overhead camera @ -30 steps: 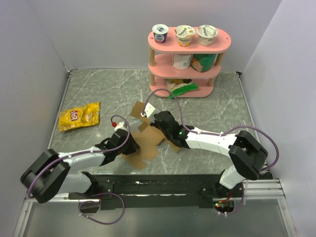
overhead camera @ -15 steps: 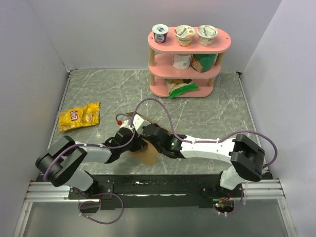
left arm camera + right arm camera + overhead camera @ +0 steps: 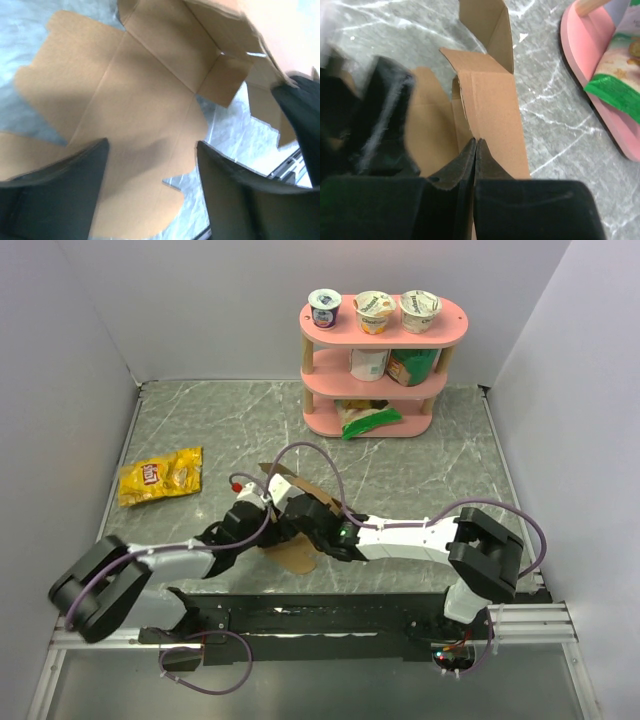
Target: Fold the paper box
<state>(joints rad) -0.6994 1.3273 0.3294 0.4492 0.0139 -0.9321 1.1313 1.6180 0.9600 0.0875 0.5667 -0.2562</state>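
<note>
1. Left of the top frame: a yellow snack bag (image 3: 160, 476) lies flat on the marble table (image 3: 430, 460), well apart from both arms.
2. Lower centre: the left gripper (image 3: 151, 150) hangs over the paper box (image 3: 296, 554), fingers (image 3: 60, 195) spread wide, clamping nothing.
3. The paper box rests on the table at the lower centre of the top frame, between the two grippers. It is partly folded: some panels lie flat and others stand up.
4. Just right of it: the right gripper (image 3: 475, 150) has its fingers (image 3: 455, 170) pressed together, tips touching a crease of the cardboard. Whether a panel edge is pinched cannot be told.
5. Upper right: a pink shelf (image 3: 385, 360) holds cups and packets.
</note>
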